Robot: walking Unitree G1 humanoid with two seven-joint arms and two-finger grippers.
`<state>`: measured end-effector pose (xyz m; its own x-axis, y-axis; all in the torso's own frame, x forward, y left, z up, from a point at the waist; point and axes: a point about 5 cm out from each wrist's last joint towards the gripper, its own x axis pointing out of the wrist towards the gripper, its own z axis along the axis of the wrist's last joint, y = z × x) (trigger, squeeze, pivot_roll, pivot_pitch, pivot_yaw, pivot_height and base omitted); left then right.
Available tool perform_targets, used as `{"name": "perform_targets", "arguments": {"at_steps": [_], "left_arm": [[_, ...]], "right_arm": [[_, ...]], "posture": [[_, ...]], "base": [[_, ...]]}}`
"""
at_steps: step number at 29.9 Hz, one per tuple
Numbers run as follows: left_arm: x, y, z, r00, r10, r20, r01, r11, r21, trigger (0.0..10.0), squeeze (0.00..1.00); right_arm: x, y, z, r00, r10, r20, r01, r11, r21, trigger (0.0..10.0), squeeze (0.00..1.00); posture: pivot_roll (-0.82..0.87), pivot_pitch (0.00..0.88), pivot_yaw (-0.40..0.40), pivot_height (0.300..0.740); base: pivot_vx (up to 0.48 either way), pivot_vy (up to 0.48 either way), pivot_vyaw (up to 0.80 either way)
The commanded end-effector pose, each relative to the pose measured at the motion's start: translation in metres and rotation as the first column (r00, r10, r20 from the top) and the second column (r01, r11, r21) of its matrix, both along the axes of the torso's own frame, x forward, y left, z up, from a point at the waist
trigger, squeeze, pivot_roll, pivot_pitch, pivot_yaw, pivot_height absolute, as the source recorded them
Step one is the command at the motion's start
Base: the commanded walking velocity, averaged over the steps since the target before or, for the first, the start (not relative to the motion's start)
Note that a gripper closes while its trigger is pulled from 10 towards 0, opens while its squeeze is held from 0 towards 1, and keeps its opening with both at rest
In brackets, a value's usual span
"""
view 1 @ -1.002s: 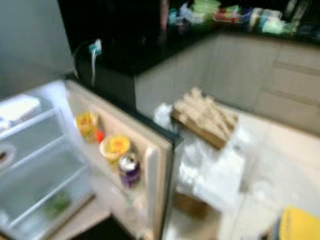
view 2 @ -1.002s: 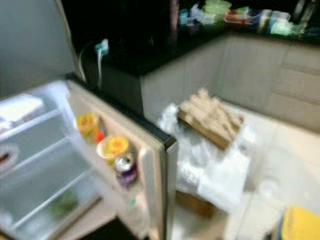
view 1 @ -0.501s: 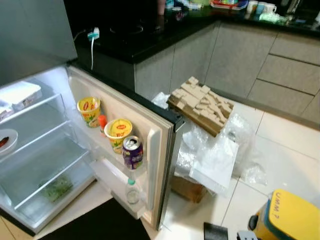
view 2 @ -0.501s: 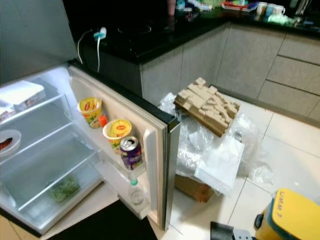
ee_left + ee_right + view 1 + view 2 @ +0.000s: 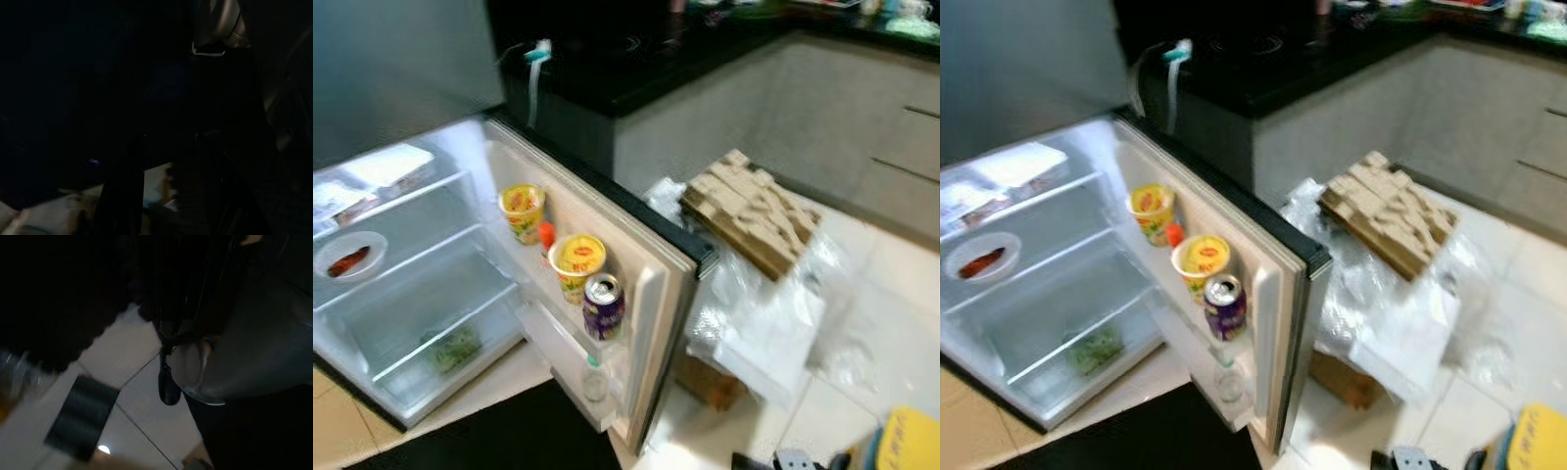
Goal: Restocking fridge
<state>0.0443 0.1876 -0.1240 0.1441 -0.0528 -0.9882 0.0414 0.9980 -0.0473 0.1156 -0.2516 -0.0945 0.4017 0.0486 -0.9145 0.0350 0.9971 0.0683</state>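
White floor tiles (image 5: 1528, 284) and a black countertop (image 5: 705, 59) frame a small fridge (image 5: 421, 294) standing wide open on the kitchen floor, its lit shelves facing the camera. On its open door (image 5: 1278, 294), two yellow cups (image 5: 523, 211) sit in the upper rack with a small orange-capped item between them, a purple drink can (image 5: 603, 305) just beside the nearer cup, and a clear bottle (image 5: 1227, 377) in the rack below. Inside, a white bowl (image 5: 350, 257) holding something red rests on a middle shelf, a flat white pack (image 5: 1013, 164) lies on the top shelf, and greens (image 5: 456, 347) lie on the bottom shelf. Right of the door, a stack of cardboard pieces (image 5: 1389, 211) sits atop crumpled clear plastic sheeting (image 5: 769, 313). A yellow object (image 5: 1540, 441) shows at the lower right corner. Both arms hang low in shadow; the wrist views are too dark to tell whether either pincer is released or clenched, the right one looking past a dark shape toward pale floor tiles.
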Motion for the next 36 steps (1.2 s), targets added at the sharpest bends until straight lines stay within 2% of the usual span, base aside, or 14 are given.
{"name": "perform_targets", "arguments": {"at_steps": [1,11,14,15,19,21,25,26,27,30,31,33,36], "left_arm": [[-0.003,-0.008,-0.001,1.000,-0.008,-0.010,0.008,1.000,-0.027,10.0,0.00],[-0.005,-0.009,-0.001,1.000,0.004,-0.012,-0.004,0.999,-0.033,10.0,0.00],[-0.005,-0.009,-0.001,1.000,0.003,-0.012,-0.003,0.999,-0.033,10.0,0.00],[-0.005,-0.009,-0.001,1.000,0.003,-0.012,-0.003,0.999,-0.033,10.0,0.00],[-0.004,-0.009,-0.001,1.000,0.004,-0.009,-0.004,0.999,-0.033,10.0,0.00],[-0.004,-0.009,-0.001,1.000,0.004,-0.009,-0.004,0.999,-0.033,10.0,0.00],[-0.004,-0.009,-0.001,1.000,0.009,-0.008,-0.010,0.999,-0.035,10.0,0.00],[-0.004,-0.009,-0.001,1.000,0.009,-0.008,-0.010,0.999,-0.035,10.0,0.00],[-0.005,-0.010,-0.001,1.000,0.009,-0.009,-0.009,0.999,-0.037,10.0,0.00],[-0.005,-0.010,-0.001,1.000,0.009,-0.009,-0.009,0.999,-0.038,10.0,0.00],[-0.005,-0.010,-0.001,1.000,0.008,-0.010,-0.009,0.999,-0.039,10.0,0.00],[-0.005,-0.010,-0.001,1.000,0.008,-0.010,-0.008,0.999,-0.039,10.0,0.00],[-0.006,-0.010,-0.001,1.000,0.008,-0.011,-0.008,0.999,-0.039,10.0,0.00]], "right_arm": [[0.002,0.001,0.000,1.000,-0.007,0.014,0.007,1.000,0.007,10.0,0.00],[0.009,-0.003,0.004,0.998,-0.026,0.048,0.027,0.999,-0.018,10.0,0.00],[0.031,-0.009,0.014,0.983,-0.082,0.163,0.084,0.996,0.000,10.0,0.00],[0.031,-0.009,0.014,0.983,-0.082,0.163,0.084,0.996,0.000,10.0,0.00],[0.066,-0.020,0.034,0.940,-0.142,0.310,0.147,0.989,0.005,10.0,0.00],[0.071,-0.023,0.038,0.930,-0.152,0.334,0.160,0.987,0.004,10.0,0.00],[0.105,-0.030,0.063,0.861,-0.189,0.473,0.190,0.981,0.045,10.0,0.00],[0.105,-0.030,0.063,0.861,-0.189,0.473,0.190,0.981,0.045,10.0,0.00],[0.119,-0.029,0.073,0.827,-0.198,0.526,0.188,0.979,0.073,10.0,0.00],[0.127,-0.028,0.080,0.805,-0.206,0.556,0.181,0.978,0.101,10.0,0.00],[0.138,-0.024,0.088,0.784,-0.193,0.590,0.150,0.981,0.121,10.0,0.00],[0.142,-0.021,0.090,0.780,-0.179,0.600,0.133,0.984,0.120,10.0,0.00],[0.156,-0.009,0.099,0.760,-0.111,0.641,0.034,0.991,0.132,10.0,0.00]], "posture": [[-0.07,0.000,-0.004,0.740],[-0.07,0.000,-0.007,0.740],[-0.07,0.000,-0.007,0.740],[-0.07,0.000,-0.007,0.740],[-0.07,0.000,-0.006,0.740],[-0.07,0.000,-0.006,0.740],[-0.07,0.000,-0.006,0.740],[-0.07,0.000,-0.006,0.740],[-0.07,0.000,-0.006,0.740],[-0.07,0.000,-0.006,0.740],[-0.07,0.000,-0.006,0.740],[-0.07,0.000,-0.006,0.740],[-0.07,0.000,-0.006,0.740]], "base": [[0.000,0.000,0.00],[0.000,0.000,0.00],[0.000,0.000,0.00],[0.000,0.000,0.00],[0.000,0.000,0.00],[0.000,0.000,0.00],[0.000,0.000,0.00],[0.000,0.000,0.00],[0.000,0.000,0.00],[0.000,0.000,0.00],[0.000,0.000,0.00],[0.000,0.000,0.00],[0.000,0.000,0.25]]}}
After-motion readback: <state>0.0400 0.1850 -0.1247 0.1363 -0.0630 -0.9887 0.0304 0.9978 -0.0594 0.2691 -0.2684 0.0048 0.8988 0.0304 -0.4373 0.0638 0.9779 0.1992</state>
